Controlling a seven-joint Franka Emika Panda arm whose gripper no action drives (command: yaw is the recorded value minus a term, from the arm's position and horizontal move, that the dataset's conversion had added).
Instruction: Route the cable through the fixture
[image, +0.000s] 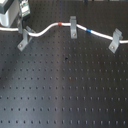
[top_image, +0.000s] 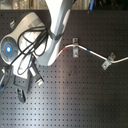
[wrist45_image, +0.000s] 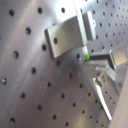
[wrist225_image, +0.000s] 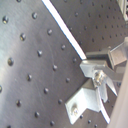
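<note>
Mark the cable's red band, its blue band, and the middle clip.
red band (image: 60, 23), first exterior view, its centre.
blue band (image: 89, 30), first exterior view, its centre.
middle clip (image: 73, 26), first exterior view, upright body.

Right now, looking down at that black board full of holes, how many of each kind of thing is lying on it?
Grey metal clips: 3 (first, second, third)
White cable: 1
Red band on the cable: 1
Blue band on the cable: 1
Total: 4 separate things, with 2 coloured bands on the cable.
</note>
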